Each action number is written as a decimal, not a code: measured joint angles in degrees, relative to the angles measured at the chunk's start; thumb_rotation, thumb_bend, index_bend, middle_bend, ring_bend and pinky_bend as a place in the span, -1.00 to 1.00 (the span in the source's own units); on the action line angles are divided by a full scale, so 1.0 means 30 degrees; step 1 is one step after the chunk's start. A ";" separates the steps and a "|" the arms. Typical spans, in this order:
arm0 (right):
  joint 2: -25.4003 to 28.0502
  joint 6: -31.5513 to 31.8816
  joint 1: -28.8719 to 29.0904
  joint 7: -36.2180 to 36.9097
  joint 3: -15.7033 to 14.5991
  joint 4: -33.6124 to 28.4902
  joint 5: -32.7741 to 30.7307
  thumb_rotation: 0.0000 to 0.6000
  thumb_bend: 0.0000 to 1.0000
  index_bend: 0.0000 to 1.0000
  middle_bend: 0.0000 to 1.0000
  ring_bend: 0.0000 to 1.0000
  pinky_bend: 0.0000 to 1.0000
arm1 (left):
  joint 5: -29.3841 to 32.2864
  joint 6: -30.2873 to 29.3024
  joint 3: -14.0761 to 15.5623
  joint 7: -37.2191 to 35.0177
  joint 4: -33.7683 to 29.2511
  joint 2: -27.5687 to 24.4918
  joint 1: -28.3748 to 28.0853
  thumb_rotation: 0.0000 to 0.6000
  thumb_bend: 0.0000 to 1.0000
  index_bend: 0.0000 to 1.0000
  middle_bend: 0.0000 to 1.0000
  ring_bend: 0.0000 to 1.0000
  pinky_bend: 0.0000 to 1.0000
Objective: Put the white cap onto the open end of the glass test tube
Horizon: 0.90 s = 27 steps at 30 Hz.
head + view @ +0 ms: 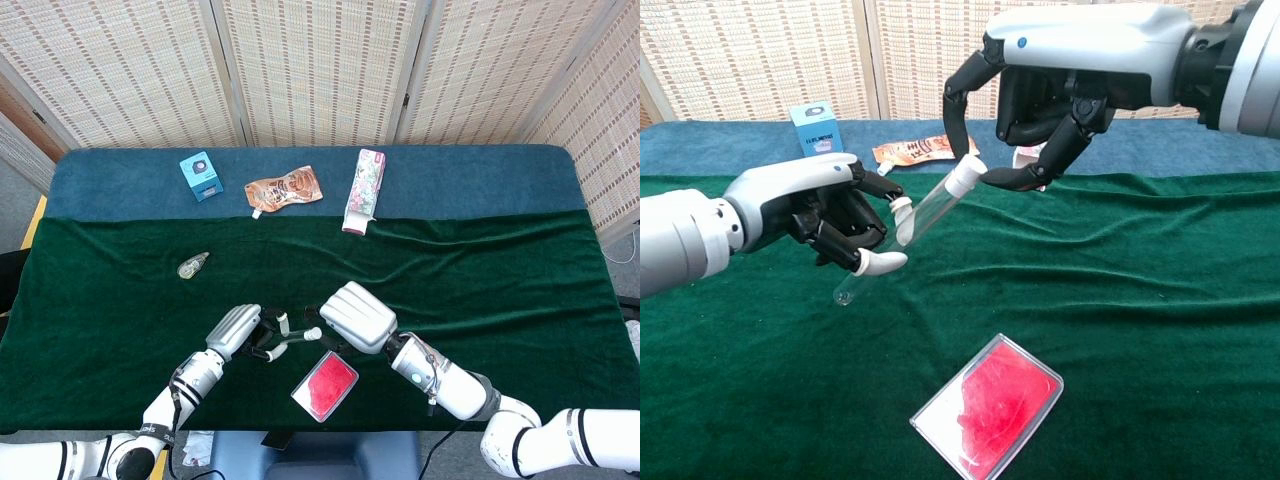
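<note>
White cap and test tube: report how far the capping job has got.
Done: the left hand holds the glass test tube tilted above the green cloth, and the white cap sits at its upper, open end. In hand: the right hand has its fingers around the cap. Left: whether it is fully seated cannot be told; then releasing it.

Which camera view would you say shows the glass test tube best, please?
The chest view: the glass test tube shows full length, tilted, white cap on top. In the head view the left robot hand and right robot hand leave only a short stretch visible.
</note>
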<state>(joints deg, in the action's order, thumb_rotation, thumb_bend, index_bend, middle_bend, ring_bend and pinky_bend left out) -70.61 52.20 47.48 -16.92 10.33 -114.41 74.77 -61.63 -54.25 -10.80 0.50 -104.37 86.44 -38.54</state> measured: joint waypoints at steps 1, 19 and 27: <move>-0.0033 0.0023 0.0000 0.0050 -0.0008 0.0061 0.0042 1.00 0.32 0.34 1.00 1.00 1.00 | -0.0004 -0.0006 0.0010 -0.0021 0.0044 0.0000 0.0003 1.00 -0.03 0.51 0.84 0.67 0.65; -0.0522 -0.0011 0.0091 0.0698 -0.0279 0.1000 0.0330 1.00 -0.04 -0.81 1.00 1.00 1.00 | -0.0270 -0.0343 0.0405 0.0640 0.1163 0.0294 0.0012 1.00 -0.03 0.51 0.84 0.67 0.65; 0.0820 0.0833 -0.0620 0.1299 -0.0290 0.0563 0.0626 1.00 -0.04 -0.82 1.00 1.00 1.00 | -0.0733 -0.1001 0.0861 0.2200 0.2522 0.0244 0.0107 1.00 -0.03 0.51 0.84 0.67 0.65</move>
<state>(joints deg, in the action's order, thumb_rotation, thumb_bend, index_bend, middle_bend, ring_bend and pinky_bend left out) -68.15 54.70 45.62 -13.03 9.46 -112.72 76.65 -63.82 -57.26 -8.21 7.09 -96.81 87.17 -38.22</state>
